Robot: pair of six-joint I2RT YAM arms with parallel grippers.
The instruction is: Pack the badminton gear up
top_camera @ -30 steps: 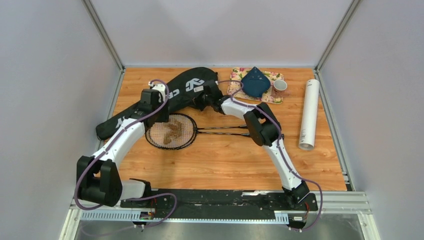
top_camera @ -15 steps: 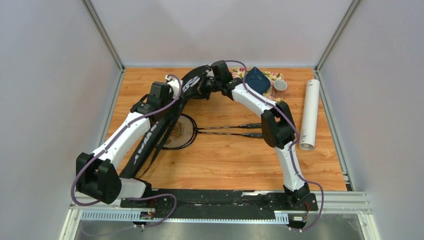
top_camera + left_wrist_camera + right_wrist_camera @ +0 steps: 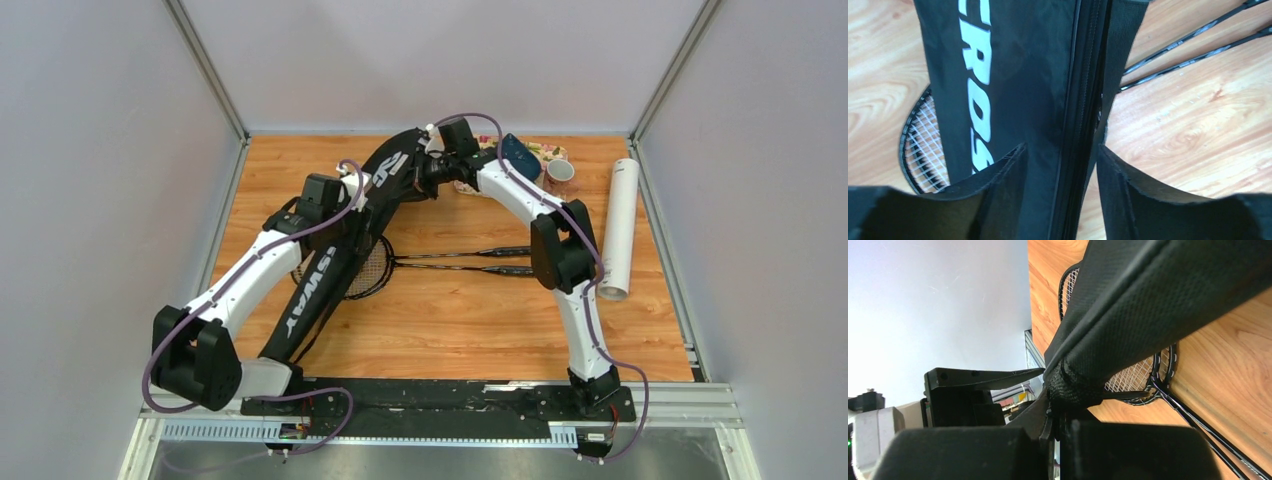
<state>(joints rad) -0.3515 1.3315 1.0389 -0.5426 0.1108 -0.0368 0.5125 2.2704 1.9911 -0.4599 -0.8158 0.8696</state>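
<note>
The long black racket cover (image 3: 320, 280) with white lettering hangs lifted between my two grippers, slanting from back centre down to the near left. My left gripper (image 3: 335, 208) is half open around its zipped edge about midway; in the left wrist view my gripper (image 3: 1062, 150) has the cover (image 3: 1023, 75) between its fingers. My right gripper (image 3: 425, 178) is shut on the cover's upper end, as the right wrist view shows at my gripper (image 3: 1060, 410). The two black rackets (image 3: 450, 262) lie on the table, their heads partly under the cover. The white tube (image 3: 619, 225) lies at the right. No shuttlecocks show.
A floral tray (image 3: 550, 152) with a blue cloth (image 3: 518, 155) and a small cup (image 3: 558, 175) stand at the back right, just behind my right arm. Frame posts and grey walls bound the wooden table (image 3: 450, 330).
The cover lay flat at the back left a second ago. My right gripper has raised it and swung its lower end toward the near left, over the racket heads.
</note>
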